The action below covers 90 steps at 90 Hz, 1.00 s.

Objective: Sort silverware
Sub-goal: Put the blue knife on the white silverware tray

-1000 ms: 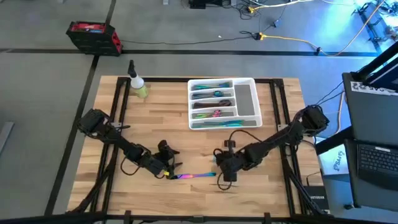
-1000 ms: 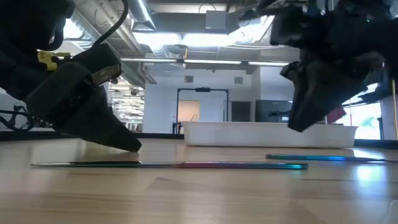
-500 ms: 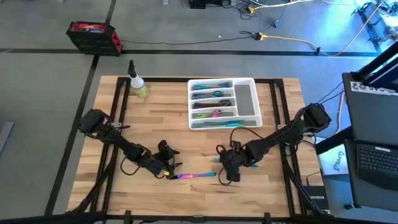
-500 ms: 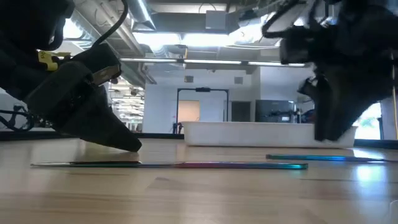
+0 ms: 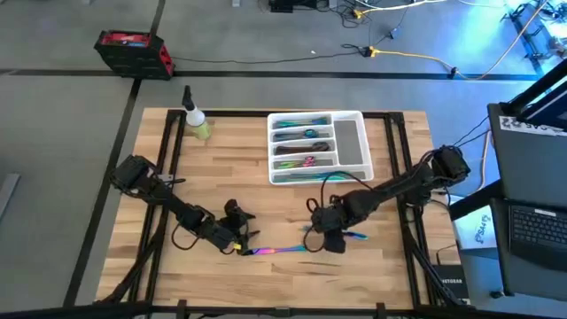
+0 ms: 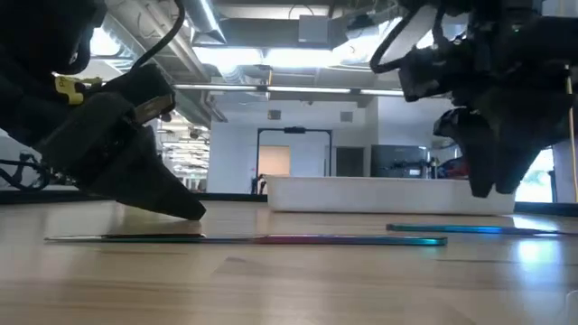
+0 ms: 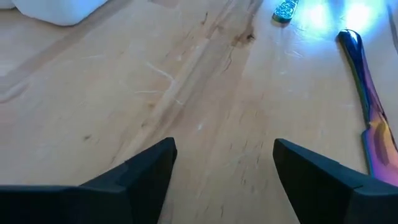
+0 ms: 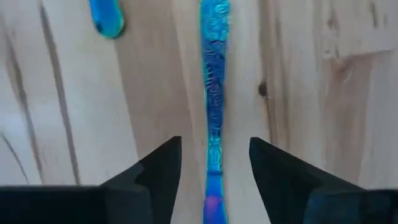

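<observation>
The wooden surface [image 5: 221,168] carries a white tray [image 5: 353,142] at its far middle, with several iridescent pieces already lying in its compartments. A spray bottle [image 5: 196,120] stands at the far left corner, well apart from the work. Two pieces of silverware remain loose on the near part of the surface: a rainbow knife [image 5: 282,251] lying flat between the two arms, and a blue-teal piece [image 8: 213,81] under the right arm.

The left gripper [image 5: 240,242] rests low, just beside the knife's end, its fingers [image 7: 143,177] spread and holding nothing; the knife [image 7: 367,112] lies off to one side of them. The right gripper [image 5: 330,237] hangs just above the blue-teal piece, fingers [image 8: 158,171] spread and straddling its handle, not yet touching it.

The step in hand looks like the pick of that blue-teal piece. The next move likely calls for a straight descent, a pinch across the thin handle, then a carry to the matching tray compartment.
</observation>
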### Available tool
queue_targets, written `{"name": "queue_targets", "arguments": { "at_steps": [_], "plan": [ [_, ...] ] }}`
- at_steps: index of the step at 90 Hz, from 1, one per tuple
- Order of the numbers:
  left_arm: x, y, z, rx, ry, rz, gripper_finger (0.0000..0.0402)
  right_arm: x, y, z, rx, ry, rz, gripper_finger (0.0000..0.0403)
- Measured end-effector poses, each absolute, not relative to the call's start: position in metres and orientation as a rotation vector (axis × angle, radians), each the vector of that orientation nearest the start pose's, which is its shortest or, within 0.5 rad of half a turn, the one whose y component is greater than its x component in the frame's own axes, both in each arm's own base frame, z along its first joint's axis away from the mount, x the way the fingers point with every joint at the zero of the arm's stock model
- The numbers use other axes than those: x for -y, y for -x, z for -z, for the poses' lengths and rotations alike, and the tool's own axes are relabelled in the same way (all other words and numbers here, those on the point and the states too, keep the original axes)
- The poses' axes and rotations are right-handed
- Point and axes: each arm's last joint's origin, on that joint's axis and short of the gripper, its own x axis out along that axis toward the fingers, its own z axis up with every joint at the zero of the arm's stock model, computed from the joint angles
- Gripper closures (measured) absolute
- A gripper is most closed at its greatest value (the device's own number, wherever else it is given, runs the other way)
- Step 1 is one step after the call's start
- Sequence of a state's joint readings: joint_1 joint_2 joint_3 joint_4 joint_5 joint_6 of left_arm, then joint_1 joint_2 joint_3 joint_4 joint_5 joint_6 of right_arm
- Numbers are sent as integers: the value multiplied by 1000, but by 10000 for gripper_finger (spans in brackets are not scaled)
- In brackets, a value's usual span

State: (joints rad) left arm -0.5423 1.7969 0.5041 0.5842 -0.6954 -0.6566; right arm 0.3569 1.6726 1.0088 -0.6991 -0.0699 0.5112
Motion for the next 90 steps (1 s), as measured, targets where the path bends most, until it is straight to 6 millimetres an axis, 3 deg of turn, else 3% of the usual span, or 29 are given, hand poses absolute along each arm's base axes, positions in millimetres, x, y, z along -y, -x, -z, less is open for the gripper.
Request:
{"name": "queue_targets", "arguments": {
  "at_steps": [53,90],
  "plan": [
    [123,-242,-83,-485,202,-365,139,-104,-277,-165,-1386,-133,-4,244],
    [122,-242,-82,-488,199,-370,139,-106,-283,-146,-1414,-117,14,244]
  ]
}}
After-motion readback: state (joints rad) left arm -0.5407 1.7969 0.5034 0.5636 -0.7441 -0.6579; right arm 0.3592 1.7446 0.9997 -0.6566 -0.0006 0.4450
